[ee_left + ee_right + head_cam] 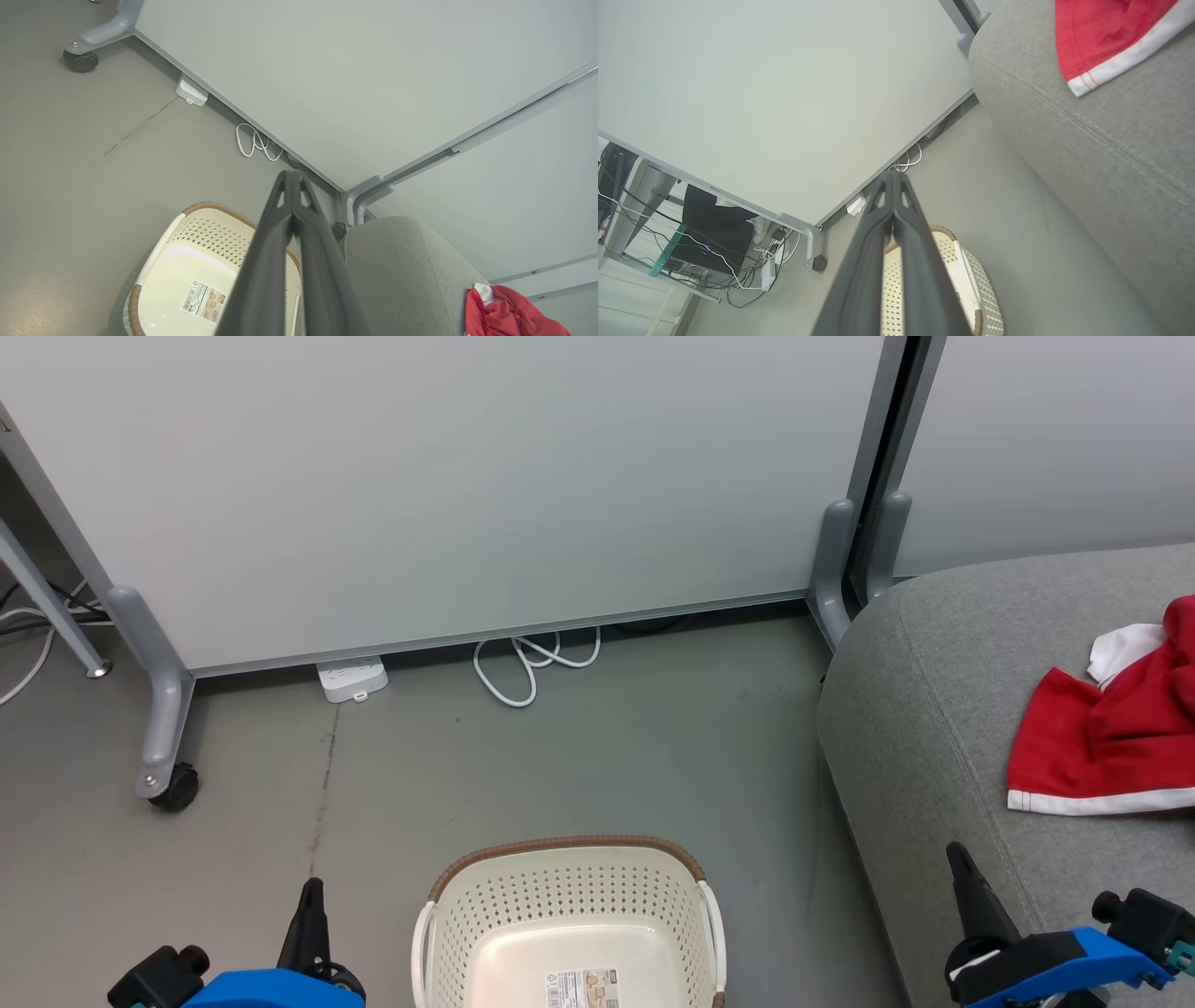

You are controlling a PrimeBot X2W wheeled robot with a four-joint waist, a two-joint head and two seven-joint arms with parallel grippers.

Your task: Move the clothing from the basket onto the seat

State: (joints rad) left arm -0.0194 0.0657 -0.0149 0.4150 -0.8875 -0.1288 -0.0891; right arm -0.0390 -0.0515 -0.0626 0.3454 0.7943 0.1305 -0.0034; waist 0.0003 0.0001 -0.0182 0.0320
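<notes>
The cream basket point(569, 887) with a brown rim stands on the floor at the bottom centre, holding nothing but the label on its bottom. The same basket point(205, 233) shows in the left wrist view. Red clothing point(1111, 737) with white trim lies on the grey seat point(934, 691) at the right, and the clothing point(1101, 32) is on the seat point(1111, 154) in the right wrist view too. My left gripper point(311, 887) is shut and holds nothing, left of the basket. My right gripper point(957, 854) is shut and holds nothing, over the seat's front edge.
A pale partition panel point(448, 476) on grey wheeled feet point(163, 747) stands behind the basket. A white power strip point(352, 679) and a looped white cable point(532, 663) lie at its base. Grey floor point(607, 737) spreads between panel, basket and seat.
</notes>
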